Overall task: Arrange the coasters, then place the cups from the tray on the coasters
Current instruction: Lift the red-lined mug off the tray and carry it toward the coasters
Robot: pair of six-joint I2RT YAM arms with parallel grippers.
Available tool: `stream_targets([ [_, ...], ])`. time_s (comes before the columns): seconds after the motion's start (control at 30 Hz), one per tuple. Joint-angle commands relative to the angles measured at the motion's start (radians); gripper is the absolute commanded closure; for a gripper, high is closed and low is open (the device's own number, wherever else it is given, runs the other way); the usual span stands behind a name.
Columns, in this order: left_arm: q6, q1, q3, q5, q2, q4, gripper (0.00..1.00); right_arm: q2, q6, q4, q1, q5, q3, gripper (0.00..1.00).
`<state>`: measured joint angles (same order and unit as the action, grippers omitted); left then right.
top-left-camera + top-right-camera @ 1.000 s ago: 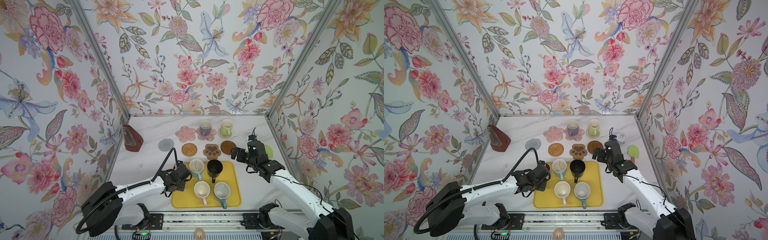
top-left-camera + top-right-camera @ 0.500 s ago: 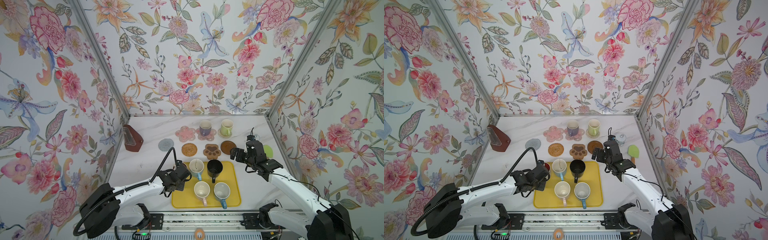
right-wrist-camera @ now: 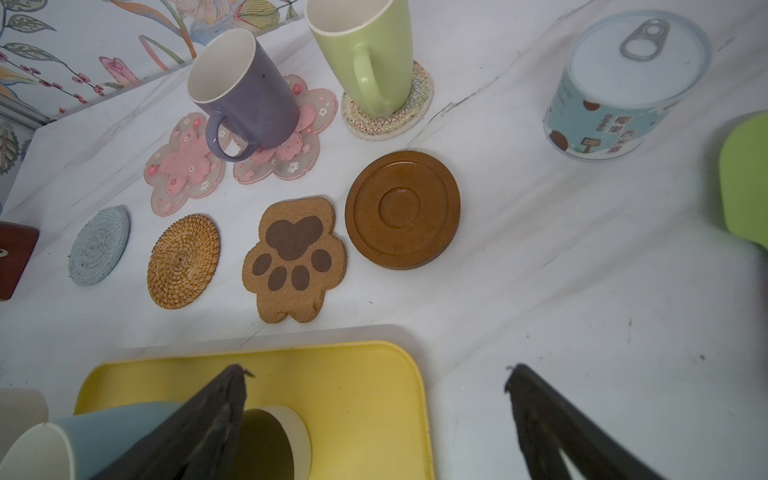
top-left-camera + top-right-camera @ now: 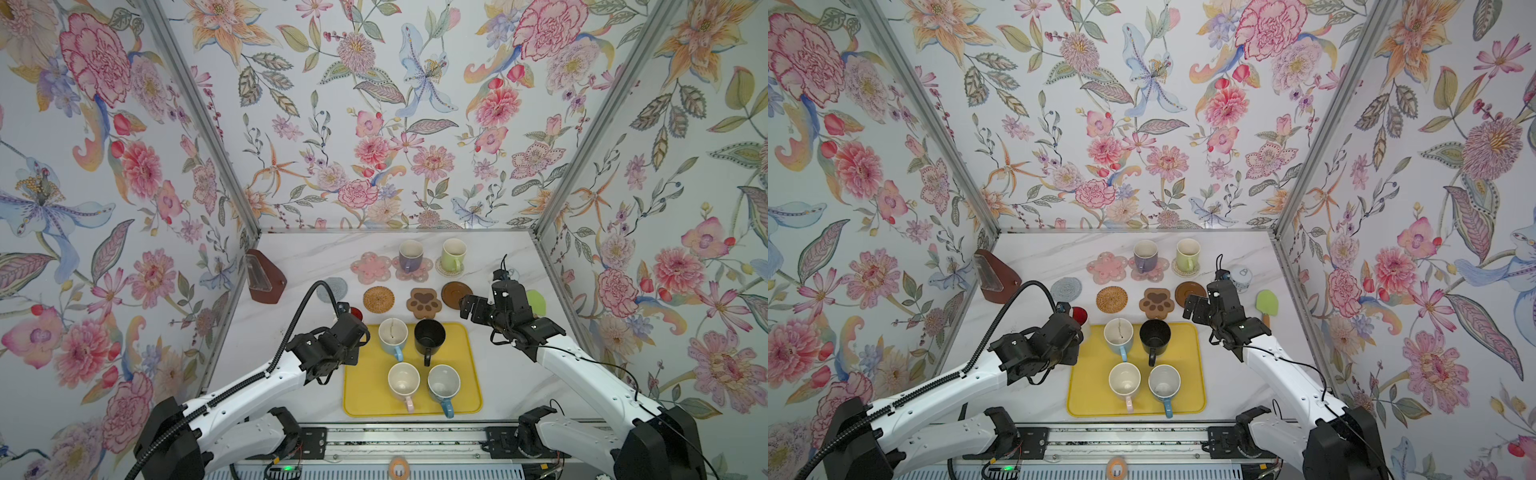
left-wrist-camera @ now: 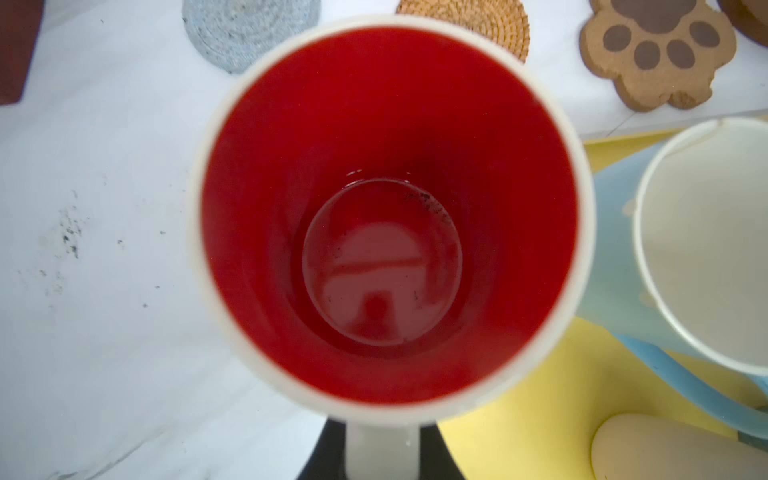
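Observation:
My left gripper (image 4: 353, 332) is shut on the handle (image 5: 382, 449) of the white cup with red inside (image 5: 386, 216), at the yellow tray's (image 4: 365, 399) far-left corner. Light blue (image 4: 392, 334), black (image 4: 429, 334), pink-handled (image 4: 403, 380) and blue (image 4: 444, 382) cups stand on the tray. A lilac cup (image 4: 410, 254) sits on a pink flower coaster (image 3: 291, 158), a green cup (image 4: 453, 251) on the pale woven one (image 3: 390, 120). Bare coasters: pink flower (image 4: 371, 267), grey (image 4: 332, 289), rattan (image 4: 378, 298), paw (image 4: 424, 302), dark wooden (image 4: 455, 294). My right gripper (image 3: 376, 374) hangs open by the tray's far-right corner.
A brown stand (image 4: 266, 278) leans at the back left wall. A small white-blue tin (image 3: 627, 87) and a green spatula (image 4: 1266, 303) lie right of the coasters, near the right wall. Bare marble table (image 4: 266, 361) shows left of the tray.
My left jaws closed a little more on the red-lined cup's handle. My left arm has carried the cup left and away from me; my right arm has hardly moved.

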<state>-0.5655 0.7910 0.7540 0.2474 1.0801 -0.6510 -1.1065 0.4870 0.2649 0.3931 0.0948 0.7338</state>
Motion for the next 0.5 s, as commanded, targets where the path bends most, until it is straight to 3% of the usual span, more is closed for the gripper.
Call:
stream_targets([
  [0.0, 0.076, -0.033, 0.078, 0.036, 0.01, 0.054, 1.0, 0.026, -0.008, 0.01, 0.002, 0.017, 0.016, 0.01],
  [0.23, 0.201, -0.115, 0.24, 0.033, 0.191, 0.169, 1.0, 0.046, -0.012, 0.014, -0.002, 0.018, 0.004, 0.01],
  [0.47, 0.304, -0.193, 0.453, -0.014, 0.471, 0.286, 1.0, 0.11, 0.01, 0.029, -0.005, 0.016, -0.033, 0.01],
])
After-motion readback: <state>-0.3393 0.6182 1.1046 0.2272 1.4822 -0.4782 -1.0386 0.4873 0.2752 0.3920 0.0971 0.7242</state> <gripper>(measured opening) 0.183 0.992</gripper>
